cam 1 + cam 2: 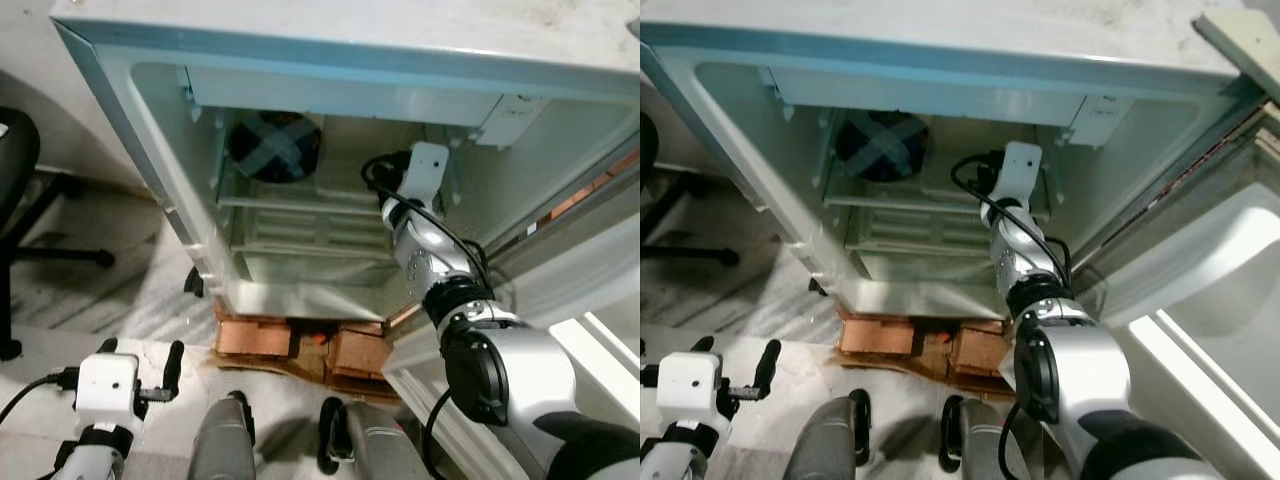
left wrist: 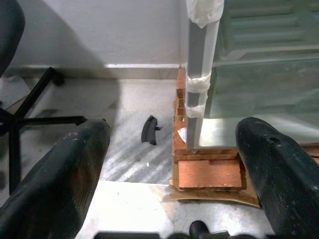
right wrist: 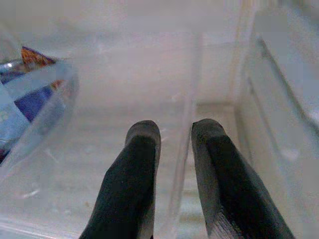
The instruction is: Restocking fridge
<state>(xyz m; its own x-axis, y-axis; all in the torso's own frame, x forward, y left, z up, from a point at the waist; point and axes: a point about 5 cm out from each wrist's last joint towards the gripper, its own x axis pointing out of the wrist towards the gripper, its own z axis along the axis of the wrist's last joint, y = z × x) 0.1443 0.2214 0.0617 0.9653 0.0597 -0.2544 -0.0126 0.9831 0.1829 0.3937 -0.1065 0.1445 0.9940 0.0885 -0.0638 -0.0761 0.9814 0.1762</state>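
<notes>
**My silver arms and black fingers**

My right arm (image 1: 470,330) is silver with black joint rings, a white wrist camera box and looping black cable. My left gripper (image 2: 174,169) has thick, rounded, matte black fingers (image 2: 60,179).
</notes>
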